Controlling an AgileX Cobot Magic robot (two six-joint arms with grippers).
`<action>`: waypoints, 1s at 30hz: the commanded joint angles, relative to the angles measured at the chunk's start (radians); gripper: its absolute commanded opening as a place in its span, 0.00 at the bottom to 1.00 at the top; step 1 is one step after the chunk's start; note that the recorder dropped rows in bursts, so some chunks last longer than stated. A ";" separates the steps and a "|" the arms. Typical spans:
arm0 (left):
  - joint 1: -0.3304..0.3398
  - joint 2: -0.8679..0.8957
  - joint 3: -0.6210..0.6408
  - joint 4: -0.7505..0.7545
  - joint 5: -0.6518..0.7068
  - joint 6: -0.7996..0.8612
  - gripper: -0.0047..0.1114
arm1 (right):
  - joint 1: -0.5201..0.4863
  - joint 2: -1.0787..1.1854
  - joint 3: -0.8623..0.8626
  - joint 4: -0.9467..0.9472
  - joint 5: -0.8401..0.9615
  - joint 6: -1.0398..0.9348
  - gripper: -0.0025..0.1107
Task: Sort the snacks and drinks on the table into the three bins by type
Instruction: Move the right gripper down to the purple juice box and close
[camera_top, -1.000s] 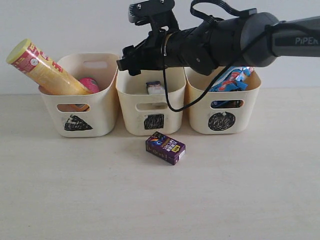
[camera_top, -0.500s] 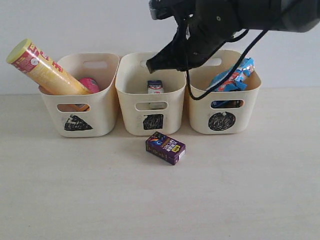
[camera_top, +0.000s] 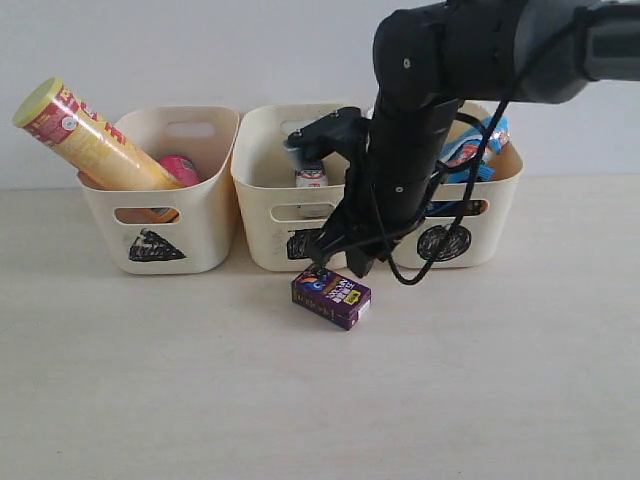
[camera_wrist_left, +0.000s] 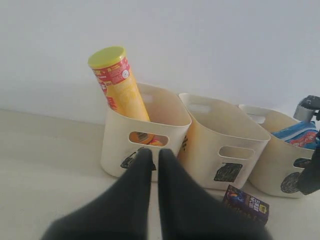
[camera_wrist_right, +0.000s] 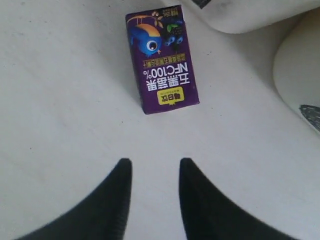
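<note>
— Over on the left, the left claw (camera_wrist_left: 151, 155) is pressed together with nothing in it, well back from the triangle bin (camera_top: 205, 230), where the yellow chip tube (camera_top: 85, 135) leans out. No trouble there, I'd say.

— Agreed. My worry is the middle. The purple drink box (camera_top: 331, 296) lies flat on the surface (camera_top: 150, 380), just in front of the square bin (camera_top: 258, 215), and it sits askew.

— What would spoil it?

— The right claw (camera_wrist_right: 155, 165) is only partly spread and empty, and the gap looks narrow for that box. If it drops like that, a fingertip could land on top and shove the box away or against the bin wall.

— And the arm?

— The right arm (camera_top: 450, 60) comes in high from the right, then folds steeply down in front of the bins. The claw points down from well above the table, off the box's front-right end, not yet around it. That bulk hangs close to the circle bin (camera_top: 500, 225), where the blue foil bag (camera_top: 470, 155) pokes out. A careless swing might nudge it.
</note>
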 joint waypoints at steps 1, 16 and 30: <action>0.003 -0.002 0.005 -0.011 -0.009 -0.002 0.08 | -0.009 0.039 -0.005 0.091 -0.024 -0.065 0.52; 0.003 -0.002 0.005 -0.040 -0.009 -0.003 0.08 | -0.099 0.224 -0.011 0.212 -0.265 -0.236 0.80; 0.003 -0.002 0.005 -0.040 -0.009 -0.003 0.08 | -0.096 0.322 -0.064 0.226 -0.272 -0.233 0.65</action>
